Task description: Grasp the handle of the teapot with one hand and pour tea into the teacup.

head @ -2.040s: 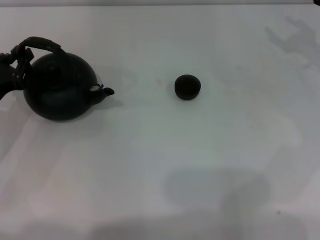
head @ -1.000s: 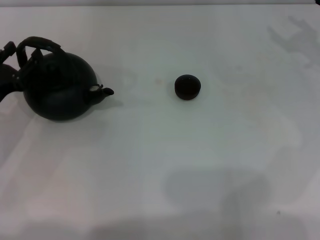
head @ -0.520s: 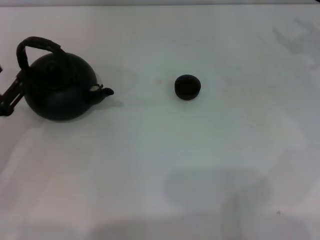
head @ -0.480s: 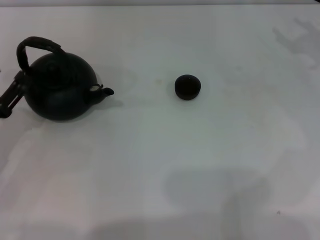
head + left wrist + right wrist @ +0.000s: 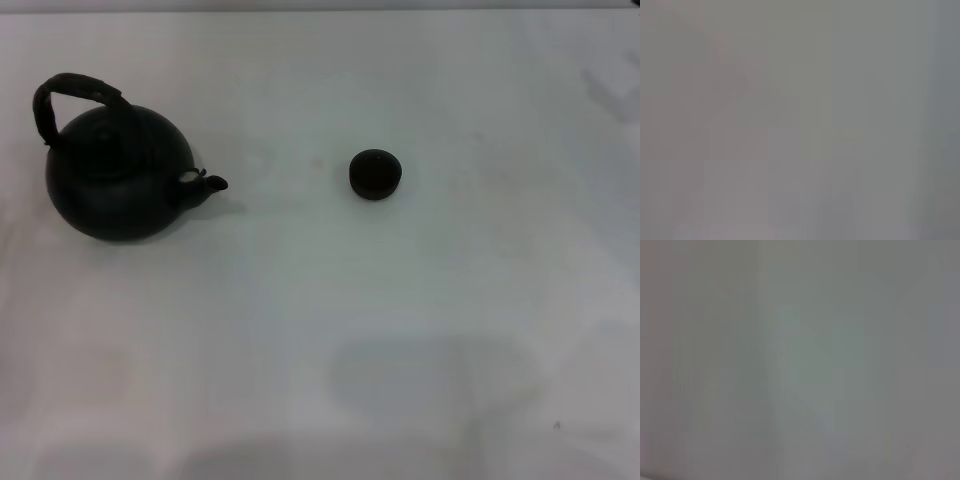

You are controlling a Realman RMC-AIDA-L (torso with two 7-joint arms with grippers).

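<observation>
- Head view: large round matte black teapot [image 5: 118, 183] standing upright on the left part of the plain white tabletop [image 5: 400, 320].
- Head view: tall arched dark bail handle [image 5: 70, 92] rising over the pot's top, its upper section wrapped in reddish-brown, leaning toward the pot's far-left side.
- Head view: knobbed black lid [image 5: 105, 140] seated on the pot body, beneath the handle arch.
- Head view: short pointed spout [image 5: 208, 182] directed to the right, toward the cup.
- Head view: small round dark brown-black handleless teacup [image 5: 375, 173] resting on the tabletop near the centre, to the right of the spout and well apart from it.
- Head view: bare tabletop between spout tip and cup; cup contents not discernible.
- Head view: soft grey shadow patches lying on the tabletop toward the near edge and at the far right.
- Head view: neither gripper nor arm within the picture; handle untouched by any finger.
- Left wrist view: uniform pale grey surface only; left gripper not visible, jaw state not determinable.
- Right wrist view: uniform pale grey surface only; right gripper not visible, jaw state not determinable.
</observation>
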